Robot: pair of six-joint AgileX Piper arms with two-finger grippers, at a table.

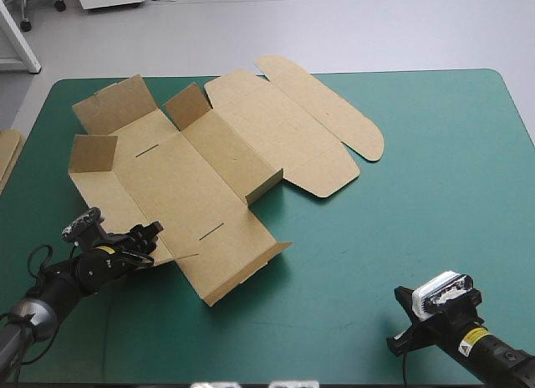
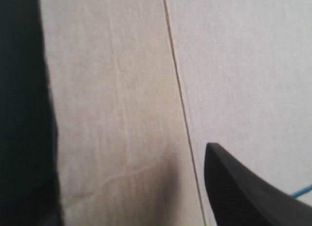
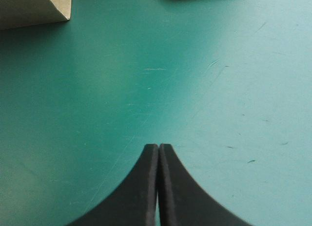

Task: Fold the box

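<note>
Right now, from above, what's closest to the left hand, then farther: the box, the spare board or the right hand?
1. The box: the left hand is at its near-left edge.
2. The spare board, at the table's left edge.
3. The right hand, over the table's near-right part.

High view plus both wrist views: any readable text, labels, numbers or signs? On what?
No legible text in any view.
yellow sticker on the right arm: print too small to read.
yellow band on the left arm: too small to read.
box: plain brown board, no print.
teal-green cover: no writing.
</note>
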